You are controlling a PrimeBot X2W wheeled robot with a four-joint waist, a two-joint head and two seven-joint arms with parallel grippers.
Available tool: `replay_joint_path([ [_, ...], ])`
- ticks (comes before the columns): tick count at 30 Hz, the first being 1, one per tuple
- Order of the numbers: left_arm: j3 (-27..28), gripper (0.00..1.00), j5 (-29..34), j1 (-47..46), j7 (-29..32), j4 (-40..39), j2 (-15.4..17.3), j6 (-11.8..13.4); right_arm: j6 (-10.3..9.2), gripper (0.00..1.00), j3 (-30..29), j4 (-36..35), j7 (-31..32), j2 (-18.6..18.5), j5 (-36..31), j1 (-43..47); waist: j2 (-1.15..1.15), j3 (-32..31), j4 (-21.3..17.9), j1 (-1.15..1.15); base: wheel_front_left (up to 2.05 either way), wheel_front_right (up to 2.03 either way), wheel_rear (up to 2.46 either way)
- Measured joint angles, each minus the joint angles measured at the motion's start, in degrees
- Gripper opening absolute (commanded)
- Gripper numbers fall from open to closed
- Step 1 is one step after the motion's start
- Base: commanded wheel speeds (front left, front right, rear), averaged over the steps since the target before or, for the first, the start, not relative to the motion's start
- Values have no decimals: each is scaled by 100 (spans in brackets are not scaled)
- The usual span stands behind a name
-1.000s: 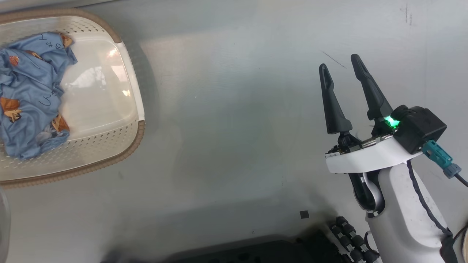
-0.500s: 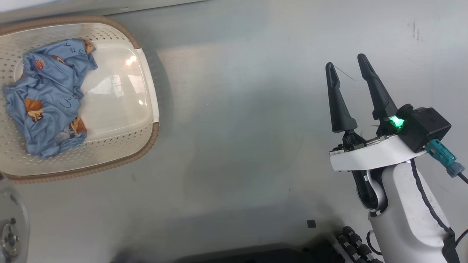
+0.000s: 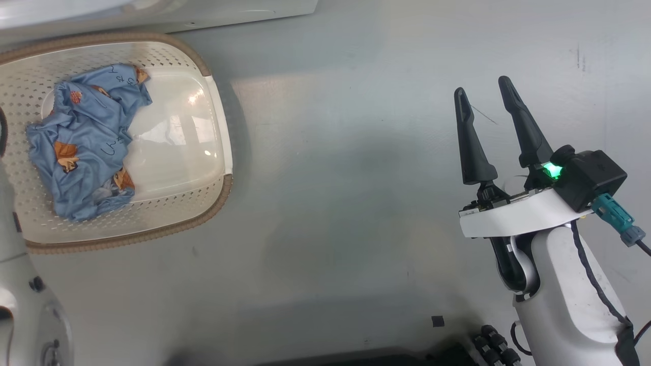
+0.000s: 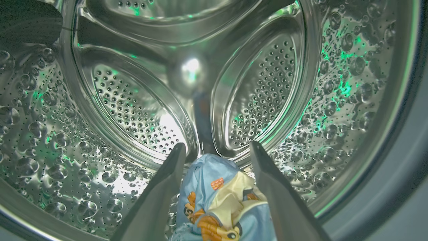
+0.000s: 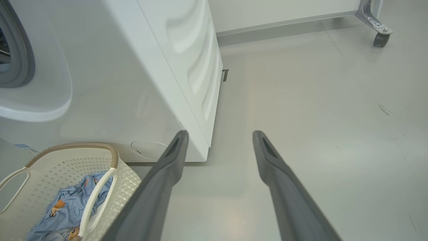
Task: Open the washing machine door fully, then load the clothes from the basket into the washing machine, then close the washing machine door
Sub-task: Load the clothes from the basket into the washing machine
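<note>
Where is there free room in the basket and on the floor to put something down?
In the basket, the right half of the bottom is bare, between the blue clothes and the basket's right wall. The grey floor between the basket and the right claw is free too. The basket's left half is crowded with clothes.

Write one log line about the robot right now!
left hand: open, in drum, blue cloth between fingers | right hand: open, empty, above floor | basket: clothes inside
</note>
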Motion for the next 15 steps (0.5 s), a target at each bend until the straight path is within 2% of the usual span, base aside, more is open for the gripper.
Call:
replay_joint_path([
  [15, 281, 100, -144, 1248, 0, -1224, -414, -68, 0, 100, -41, 1, 0, -18, -46, 7, 0, -106, 105, 0, 0, 0, 0],
])
